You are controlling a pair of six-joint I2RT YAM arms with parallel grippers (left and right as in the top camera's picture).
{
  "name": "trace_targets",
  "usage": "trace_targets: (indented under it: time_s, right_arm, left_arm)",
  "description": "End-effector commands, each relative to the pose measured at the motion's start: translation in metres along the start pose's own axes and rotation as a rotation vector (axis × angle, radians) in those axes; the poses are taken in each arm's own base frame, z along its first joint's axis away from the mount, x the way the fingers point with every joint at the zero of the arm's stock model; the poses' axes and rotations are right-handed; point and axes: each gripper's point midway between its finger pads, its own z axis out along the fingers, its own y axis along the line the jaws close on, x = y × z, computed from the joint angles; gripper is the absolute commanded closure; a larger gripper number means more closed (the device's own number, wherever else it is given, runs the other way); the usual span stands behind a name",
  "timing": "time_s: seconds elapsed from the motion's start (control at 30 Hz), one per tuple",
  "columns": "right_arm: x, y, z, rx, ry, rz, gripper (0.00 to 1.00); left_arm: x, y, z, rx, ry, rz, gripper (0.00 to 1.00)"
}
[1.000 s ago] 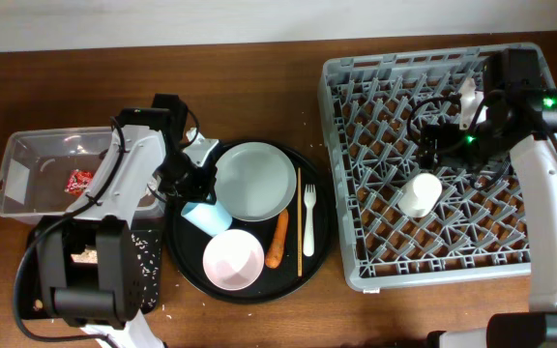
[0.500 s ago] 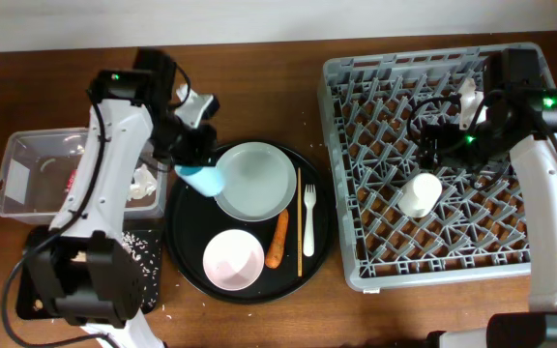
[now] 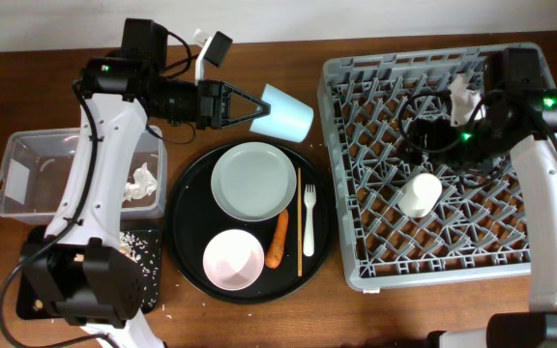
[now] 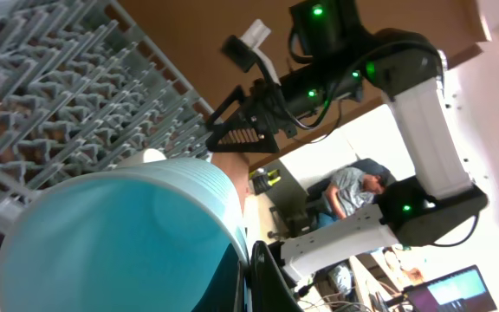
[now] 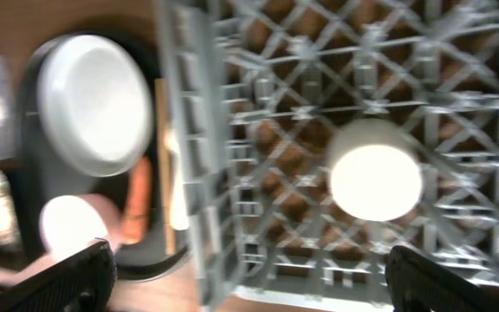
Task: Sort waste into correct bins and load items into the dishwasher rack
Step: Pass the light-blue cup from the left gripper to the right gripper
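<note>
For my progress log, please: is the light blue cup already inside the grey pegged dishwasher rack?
No, the left gripper holds the light blue cup left of the rack.

A big round black tray sat on the brown wooden table, a strip of white wall behind it; farther off, someone in a grey top sat near a lit screen

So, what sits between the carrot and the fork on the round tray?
The wooden chopsticks lie between the carrot and the fork, as the overhead view shows.
</note>
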Motion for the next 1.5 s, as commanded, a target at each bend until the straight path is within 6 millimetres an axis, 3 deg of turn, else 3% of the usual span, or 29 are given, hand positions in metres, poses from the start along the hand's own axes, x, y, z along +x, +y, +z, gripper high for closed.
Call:
trace_targets:
  time_s: [0.0,0.1,0.13,0.27,0.37,0.6,0.67,0.8,1.0,1.1,1.2,1.33,1.47]
  right_arm:
    - [-0.002,0.061,-0.013,-0.349,-0.026,-0.106,0.01]
    - [0.001,0.113,-0.043,-0.699,-0.088,-0.287,0.00]
    - [0.002,0.120,-0.050,-0.754,-0.102,-0.309,0.00]
    - [0.004,0.127,-0.053,-0.792,-0.101,-0.318,0.02]
    - [0.011,0.144,-0.051,-0.822,-0.082,-0.368,0.01]
    - [0.022,0.185,-0.045,-0.872,-0.086,-0.546,0.00]
    - [0.020,0.185,-0.046,-0.872,-0.096,-0.553,0.11]
    - [0.016,0.183,-0.048,-0.881,-0.114,-0.548,0.21]
    - [0.003,0.179,-0.060,-0.928,-0.178,-0.551,0.23]
    - [-0.003,0.171,-0.068,-0.955,-0.199,-0.521,0.28]
    - [0.000,0.171,-0.068,-0.954,-0.187,-0.512,0.27]
    - [-0.001,0.169,-0.066,-0.941,-0.186,-0.507,0.12]
    - [-0.005,0.170,-0.067,-0.942,-0.212,-0.533,0.11]
  left_arm:
    - [-0.008,-0.021,-0.003,0.088,-0.034,0.061,1.00]
    - [-0.004,-0.029,0.011,0.123,-0.006,0.074,1.00]
    - [-0.002,-0.031,0.017,0.133,0.004,0.081,1.00]
    - [0.004,-0.042,0.037,0.182,0.043,0.119,1.00]
    - [0.004,-0.050,0.050,0.217,0.062,0.183,1.00]
    - [0.005,-0.053,0.053,0.234,0.065,0.192,1.00]
    - [0.004,-0.053,0.053,0.234,0.064,0.191,1.00]
    - [0.004,-0.052,0.052,0.230,0.062,0.191,1.00]
    - [0.004,-0.052,0.052,0.229,0.062,0.191,1.00]
    - [0.004,-0.052,0.052,0.229,0.062,0.192,1.00]
    - [0.003,-0.052,0.052,0.231,0.059,0.212,1.00]
    - [-0.005,-0.048,0.045,0.220,0.039,0.264,1.00]
    - [-0.009,-0.046,0.042,0.213,0.027,0.303,1.00]
